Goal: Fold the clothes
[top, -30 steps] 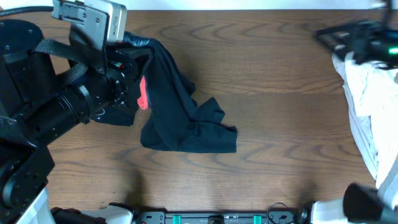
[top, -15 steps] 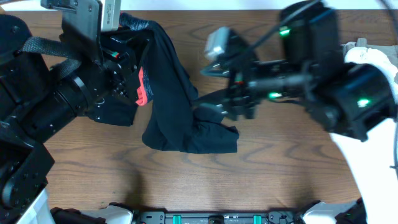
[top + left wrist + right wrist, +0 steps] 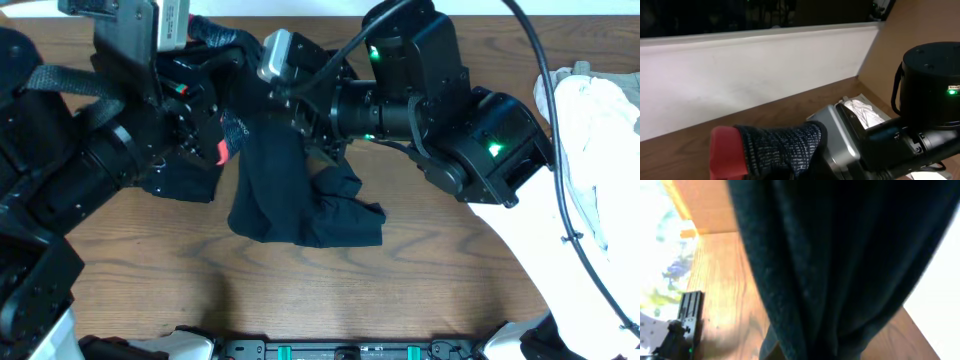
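Folding has barely begun. On the brown wood-grain worktop [image 3: 450, 270], the long, dark navy soft trousers [image 3: 290, 200] hang crumpled, legs bunched at centre, nothing squared. A rumpled heap of white and beige garments [image 3: 600, 130] lies untouched at the right edge. The left gripper [image 3: 212, 125] is clamped on the ribbed orange-red and grey waistband [image 3: 770, 150]. The right gripper [image 3: 290, 108] is closed, seemingly pinching the matte cloth beside it.

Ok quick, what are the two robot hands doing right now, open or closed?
Left tool: closed, holding the trousers by the waistband.
Right tool: closed, apparently on the same trousers; cloth hides its fingers.
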Tool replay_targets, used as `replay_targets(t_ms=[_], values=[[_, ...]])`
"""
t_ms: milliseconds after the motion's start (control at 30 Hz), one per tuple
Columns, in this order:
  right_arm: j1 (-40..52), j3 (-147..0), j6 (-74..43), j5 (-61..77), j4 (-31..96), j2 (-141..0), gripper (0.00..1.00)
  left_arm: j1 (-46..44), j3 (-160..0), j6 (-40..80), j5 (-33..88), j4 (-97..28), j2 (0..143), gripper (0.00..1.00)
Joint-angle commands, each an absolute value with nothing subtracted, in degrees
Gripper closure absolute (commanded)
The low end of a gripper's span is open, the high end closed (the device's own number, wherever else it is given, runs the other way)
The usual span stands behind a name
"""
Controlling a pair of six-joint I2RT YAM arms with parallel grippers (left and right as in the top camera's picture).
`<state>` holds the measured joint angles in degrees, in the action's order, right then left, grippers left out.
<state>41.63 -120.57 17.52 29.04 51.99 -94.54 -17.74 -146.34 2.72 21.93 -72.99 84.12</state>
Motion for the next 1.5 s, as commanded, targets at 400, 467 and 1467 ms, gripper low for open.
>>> replay_targets(t_ms=[400, 467, 1467], values=[[40.77, -121.03, 14.66, -13.63, 50.96, -84.27, 0.99, -17.98, -146.93, 1.69, 18.31, -71.92, 82.83, 0.94], [40.47, -121.03, 14.61, -15.66, 50.3, -83.31, 0.99, -17.98, -146.93, 1.67, 18.31, -72.1, 82.83, 0.94], [40.07, -121.08, 2.39, -34.24, 52.8, -65.01, 0.98, -17.98, -146.47, 0.05, 19.84, -65.89, 75.79, 0.94]])
